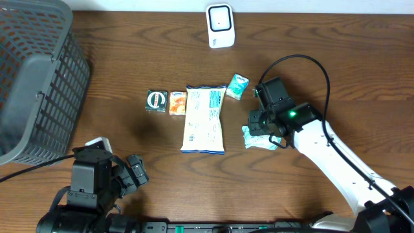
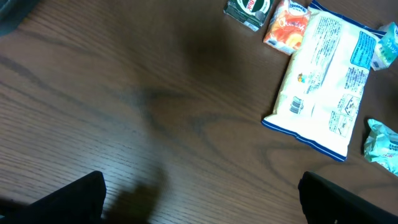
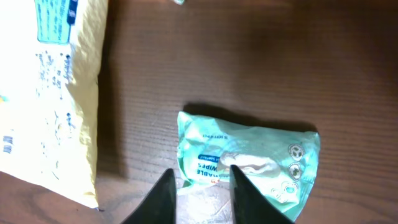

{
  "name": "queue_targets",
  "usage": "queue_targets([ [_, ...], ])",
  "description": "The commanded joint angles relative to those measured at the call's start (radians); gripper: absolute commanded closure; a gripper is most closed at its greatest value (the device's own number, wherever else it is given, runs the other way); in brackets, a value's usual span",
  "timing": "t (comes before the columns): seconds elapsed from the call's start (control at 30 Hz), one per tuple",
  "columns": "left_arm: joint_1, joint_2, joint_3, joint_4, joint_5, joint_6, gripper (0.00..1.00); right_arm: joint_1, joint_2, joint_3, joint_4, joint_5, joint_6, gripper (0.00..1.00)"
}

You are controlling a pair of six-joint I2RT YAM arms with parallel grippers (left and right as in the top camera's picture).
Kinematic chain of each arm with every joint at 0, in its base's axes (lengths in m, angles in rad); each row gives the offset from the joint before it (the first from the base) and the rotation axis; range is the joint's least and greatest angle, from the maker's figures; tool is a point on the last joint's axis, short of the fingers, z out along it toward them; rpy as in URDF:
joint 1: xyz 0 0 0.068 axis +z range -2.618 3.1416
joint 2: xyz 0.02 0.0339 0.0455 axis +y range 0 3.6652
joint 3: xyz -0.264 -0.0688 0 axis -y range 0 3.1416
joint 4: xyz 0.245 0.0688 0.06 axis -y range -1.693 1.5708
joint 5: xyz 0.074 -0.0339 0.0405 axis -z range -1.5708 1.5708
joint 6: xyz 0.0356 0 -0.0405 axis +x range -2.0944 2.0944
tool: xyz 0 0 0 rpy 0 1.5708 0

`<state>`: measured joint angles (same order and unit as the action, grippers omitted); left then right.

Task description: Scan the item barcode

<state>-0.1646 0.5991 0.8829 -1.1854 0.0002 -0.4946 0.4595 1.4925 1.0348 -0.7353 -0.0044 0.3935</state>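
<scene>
Hovering above the wipes packet point(image 3: 249, 149) with my right pincer point(image 3: 201, 169), jaws standing narrow; it is not gripped. Packet is lying on the worktop point(image 1: 129, 77) near the snack bag point(image 1: 204, 120). My left pincer point(image 2: 200, 180) is hanging wide, empty.

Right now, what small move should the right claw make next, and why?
Probably lower the right gripper to the wipes pack. Its fingers are still above the pack with a gap between them, and the pack lies flat on the table, so it likely needs a firm pinch before any lift toward the scanner.
</scene>
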Motion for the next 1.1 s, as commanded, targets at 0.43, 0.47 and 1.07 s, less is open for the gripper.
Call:
queue_targets([
  [0.43,0.002,-0.004,-0.002,-0.003,-0.009,-0.001,0.02,0.006,0.236,-0.005,-0.021,0.039,0.179,0.77],
  [0.47,0.002,-0.004,-0.002,-0.003,-0.009,-0.001,0.02,0.006,0.252,-0.005,-0.021,0.039,0.179,0.76],
  [1.07,0.002,-0.004,-0.002,-0.003,-0.009,-0.001,0.02,0.003,0.271,0.094,-0.188,-0.106,0.124,0.08],
])
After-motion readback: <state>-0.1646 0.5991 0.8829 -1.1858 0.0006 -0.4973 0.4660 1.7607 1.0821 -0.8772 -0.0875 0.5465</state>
